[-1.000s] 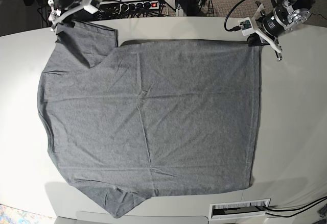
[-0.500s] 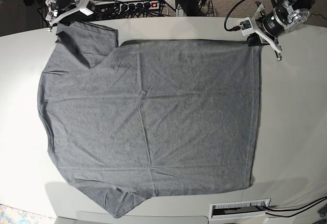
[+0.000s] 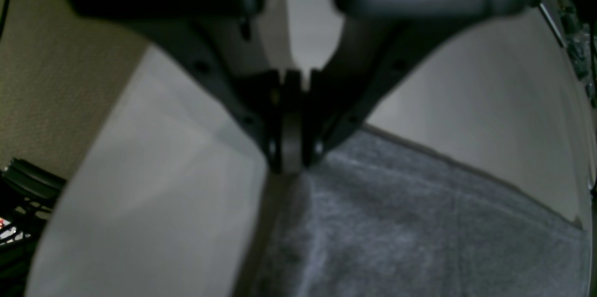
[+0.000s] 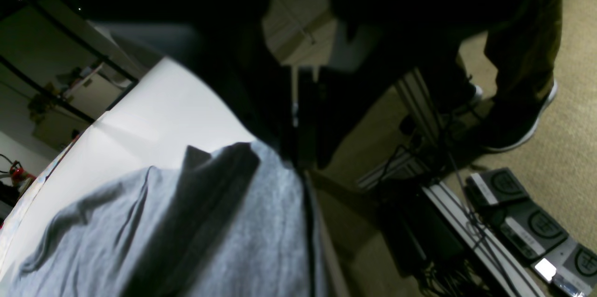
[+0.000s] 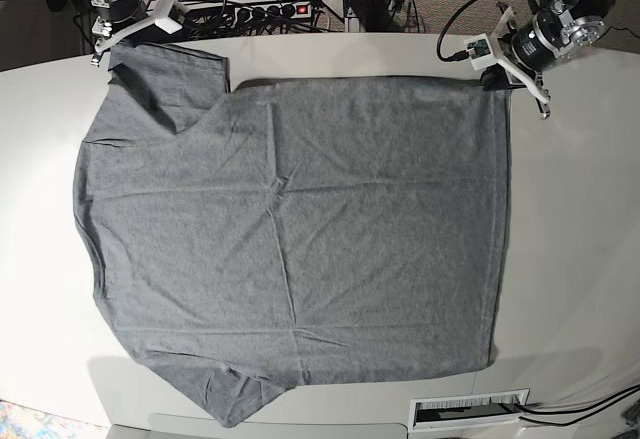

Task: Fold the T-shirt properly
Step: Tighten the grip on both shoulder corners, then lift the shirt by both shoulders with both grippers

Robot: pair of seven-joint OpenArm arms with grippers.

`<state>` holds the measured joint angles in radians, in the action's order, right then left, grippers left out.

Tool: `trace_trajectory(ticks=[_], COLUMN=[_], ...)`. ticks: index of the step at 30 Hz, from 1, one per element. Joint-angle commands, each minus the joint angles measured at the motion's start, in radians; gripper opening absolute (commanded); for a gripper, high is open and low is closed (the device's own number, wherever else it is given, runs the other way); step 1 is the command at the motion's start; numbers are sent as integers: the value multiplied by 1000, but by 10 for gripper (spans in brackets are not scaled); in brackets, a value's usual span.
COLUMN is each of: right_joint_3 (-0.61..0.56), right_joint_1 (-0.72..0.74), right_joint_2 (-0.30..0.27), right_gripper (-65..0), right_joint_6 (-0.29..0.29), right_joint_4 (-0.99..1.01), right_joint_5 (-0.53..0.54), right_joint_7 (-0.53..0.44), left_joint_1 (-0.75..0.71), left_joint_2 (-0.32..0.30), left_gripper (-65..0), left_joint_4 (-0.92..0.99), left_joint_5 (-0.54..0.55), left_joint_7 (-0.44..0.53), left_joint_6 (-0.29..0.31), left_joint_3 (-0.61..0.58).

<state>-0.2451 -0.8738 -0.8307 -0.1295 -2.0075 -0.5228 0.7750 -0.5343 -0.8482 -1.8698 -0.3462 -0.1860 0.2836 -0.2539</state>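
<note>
The heather-grey T-shirt (image 5: 300,219) lies spread flat on the white table (image 5: 580,219), sleeves toward the left and hem toward the right. My left gripper (image 5: 500,81) sits at the far right hem corner. In the left wrist view its jaws (image 3: 290,166) are pressed together on the fabric (image 3: 396,222). My right gripper (image 5: 103,54) is at the far left sleeve corner. The right wrist view shows its dark jaws (image 4: 298,157) shut, with the sleeve edge (image 4: 242,222) running up into them, slightly lifted and creased.
A power strip and cables (image 5: 270,9) lie behind the table's far edge. A white slotted strip (image 5: 470,409) sits at the near edge. The right wrist view shows carpet, boxes (image 4: 513,222) and a person's shoe (image 4: 522,124) beyond the table.
The right gripper's jaws have gone from open to shut at the sleeve corner, and its wrist turned slightly. The left gripper and the shirt body have not moved.
</note>
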Motion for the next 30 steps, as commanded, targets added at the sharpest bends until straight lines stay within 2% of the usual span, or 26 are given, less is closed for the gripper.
trace_trajectory(ticks=[1,7,10,16,19,25,30], right_joint_3=[5,4,4,4,4,4,5], right_joint_1=[-5,-62,-113,-210,-260,-340,-361], right_joint_2=[-11,-11,-11,-11,-11,-12,-12], right_gripper=[-650,-650,-650,-650,-650,-650,-650], right_joint_6=[10,7,6,7,8,15,116], right_joint_4=[-16,-67,-113,-168,-188,-229,-288], right_joint_5=[-9,-10,-17,-89,-131,-240,-341], right_joint_7=[15,43,45,70,84,117,122], left_joint_1=[-17,-51,-80,-173,-232,-320,-387], left_joint_2=[-8,-10,-16,-76,-117,-177,-210], left_gripper=[-650,-650,-650,-650,-650,-650,-650], left_joint_4=[6,6,6,-31,-58,-76,-85], left_joint_5=[10,6,-28,-98,-144,-243,-393], left_joint_7=[-25,-28,-28,-40,-59,-100,-150], left_joint_6=[50,51,50,38,-33,-96,-260], left_joint_3=[-6,-6,-6,-6,-6,-6,-6])
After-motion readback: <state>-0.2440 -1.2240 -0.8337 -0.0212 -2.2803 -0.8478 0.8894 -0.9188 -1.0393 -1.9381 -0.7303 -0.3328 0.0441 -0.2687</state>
